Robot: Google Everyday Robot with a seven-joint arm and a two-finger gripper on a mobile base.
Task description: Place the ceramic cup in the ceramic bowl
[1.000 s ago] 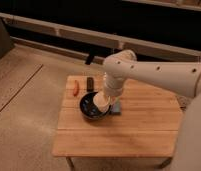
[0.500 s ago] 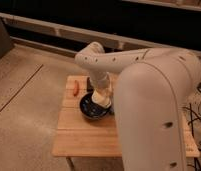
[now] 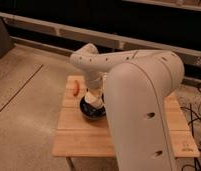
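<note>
The ceramic bowl is a glossy black dish on the wooden table, partly hidden by my arm. The ceramic cup is a cream rounded shape right over the bowl's middle, at the end of my gripper. The gripper comes down from the white arm, which fills the right half of the camera view. I cannot tell whether the cup rests in the bowl or hangs just above it.
An orange carrot-like item lies at the table's back left. The table's left edge drops to a speckled floor. A dark wall with rails runs behind. Cables lie on the floor at right.
My arm has swung closer to the camera and now covers the right side of the table. The gripper and cup stay over the bowl.
</note>
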